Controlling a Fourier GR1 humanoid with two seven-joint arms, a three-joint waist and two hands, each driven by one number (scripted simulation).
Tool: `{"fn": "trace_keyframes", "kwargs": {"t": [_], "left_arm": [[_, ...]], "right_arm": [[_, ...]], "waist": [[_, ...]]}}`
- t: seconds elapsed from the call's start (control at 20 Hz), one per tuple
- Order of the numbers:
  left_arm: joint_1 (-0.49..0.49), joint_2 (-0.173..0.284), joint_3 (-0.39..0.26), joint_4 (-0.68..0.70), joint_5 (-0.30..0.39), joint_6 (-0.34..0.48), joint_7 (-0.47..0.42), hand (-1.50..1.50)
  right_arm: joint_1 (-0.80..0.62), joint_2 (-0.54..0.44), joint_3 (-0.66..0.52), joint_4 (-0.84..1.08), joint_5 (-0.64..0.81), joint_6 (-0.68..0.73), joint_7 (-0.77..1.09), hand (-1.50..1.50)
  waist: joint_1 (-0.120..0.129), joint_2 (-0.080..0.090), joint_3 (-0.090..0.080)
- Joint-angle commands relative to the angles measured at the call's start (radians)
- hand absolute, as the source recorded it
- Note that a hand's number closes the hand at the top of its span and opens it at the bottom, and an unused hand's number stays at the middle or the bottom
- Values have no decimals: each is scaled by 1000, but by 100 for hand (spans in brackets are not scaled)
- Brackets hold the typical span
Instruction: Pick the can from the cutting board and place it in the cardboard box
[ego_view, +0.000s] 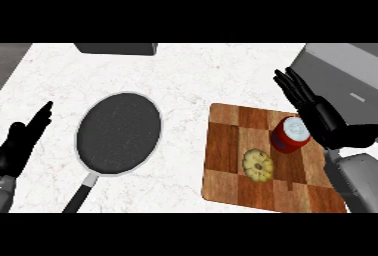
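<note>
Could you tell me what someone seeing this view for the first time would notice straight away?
Probably the red can standing on the wooden cutting board at the right, with the open right hand just beside it. Next, the dark frying pan on the white counter, left of the board. A yellow round item lies on the board near the can.

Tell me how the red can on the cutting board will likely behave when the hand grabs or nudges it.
The can looks rigid, so it probably won't deform under the right hand beside it. Its round, smooth-looking side may slip. It seems to stand upright on the cutting board; a sideways nudge could tip it, and then it would likely roll.
</note>
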Motion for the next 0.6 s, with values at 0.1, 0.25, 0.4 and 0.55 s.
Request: {"fn": "trace_keyframes", "kwargs": {"t": [0.1,0.25,0.4,0.55], "left_arm": [[18,-62,0,-8,-19,50,-93,0],[26,-55,6,-44,-26,63,-113,0],[37,-81,-5,-43,-7,53,-117,0],[44,-126,-57,-71,-38,60,-161,0]], "right_arm": [[151,-99,-166,-35,72,-85,-293,-150],[214,-162,-351,-51,48,-158,-457,-150],[272,-88,-516,98,17,-378,-444,-150],[405,-8,-554,57,29,-316,-807,-150]], "waist": [[-80,-10,29],[-171,-37,35],[-179,-9,37],[-123,-11,34]]}}
